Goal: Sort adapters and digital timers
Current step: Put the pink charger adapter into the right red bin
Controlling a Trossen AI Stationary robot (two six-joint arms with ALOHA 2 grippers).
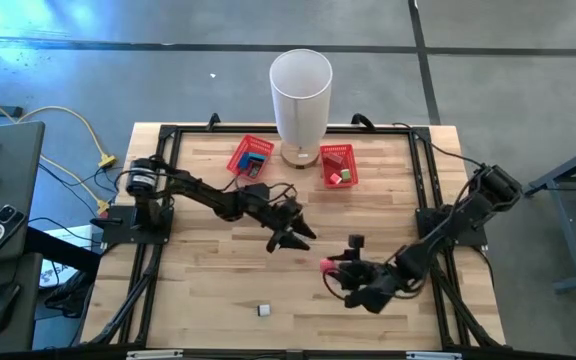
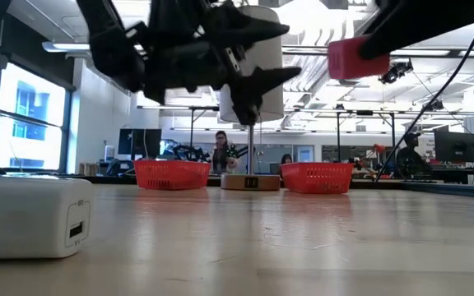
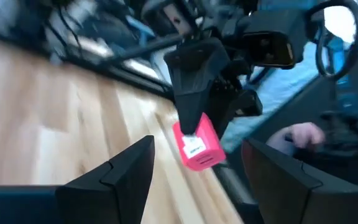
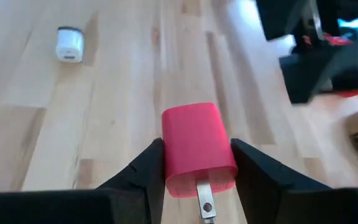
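Note:
A pink-red adapter point(image 4: 197, 146) hangs above the table's near right part, with my right gripper point(image 4: 197, 177) shut on it; the same adapter point(image 1: 325, 264) shows in the high view. My left gripper point(image 1: 290, 238) stands open over the table's middle, level, pointing at that adapter point(image 3: 196, 146) with a gap between them. A white adapter point(image 1: 264, 310) rests on its side on the wood near the front edge. Two red baskets point(image 1: 251, 157) point(image 1: 338, 165) stand at the far edge. No digital timer can be made out. My right gripper pinches the pink-red adapter by its two opposite flat sides point(image 4: 166, 155) between its two fingers. The fingers come from the table's right, slanting down. The adapter's metal prong point(image 4: 205, 200) points back toward the wrist. It is lifted clear of the table.
A tall white cylinder point(image 1: 300, 95) on a wooden base stands between the two baskets at the far edge. A black frame point(image 1: 423, 180) runs round the tabletop. Bare wood lies between the white adapter and the baskets. People sit in the room beyond point(image 2: 220, 148).

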